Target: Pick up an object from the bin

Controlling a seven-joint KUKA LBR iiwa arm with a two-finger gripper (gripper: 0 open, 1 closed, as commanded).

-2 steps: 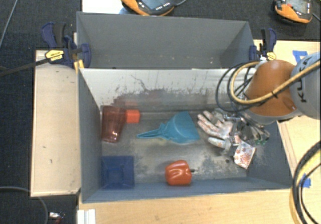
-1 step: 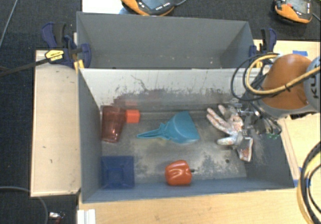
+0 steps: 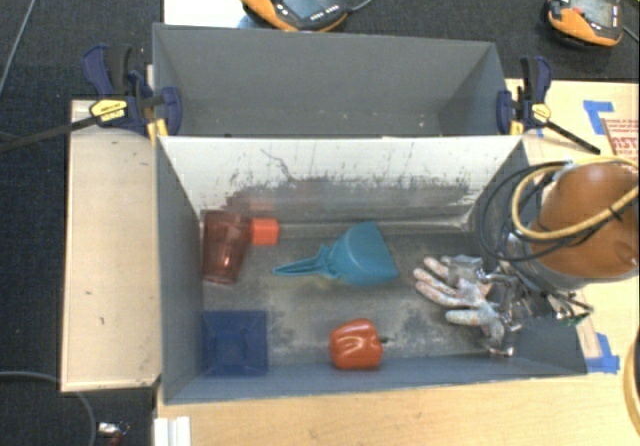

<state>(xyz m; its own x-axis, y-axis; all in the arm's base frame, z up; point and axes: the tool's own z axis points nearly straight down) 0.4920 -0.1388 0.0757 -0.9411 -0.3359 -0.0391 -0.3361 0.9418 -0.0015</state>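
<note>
My gripper (image 3: 499,326) is low in the bin's right end, close to the front wall. It is a pale pink-and-white thing shaped like a small hand or glove (image 3: 452,286). A blue funnel-like scoop (image 3: 352,256) lies in the middle of the bin, spout pointing left. A red pepper-shaped toy (image 3: 355,345) rests near the front wall, left of the gripper.
At the left end stand a dark red translucent cup (image 3: 223,245) with a small orange block (image 3: 264,231) beside it, and a dark blue square block (image 3: 235,340) in the front left corner. The arm's orange cover and cables hang over the right rim.
</note>
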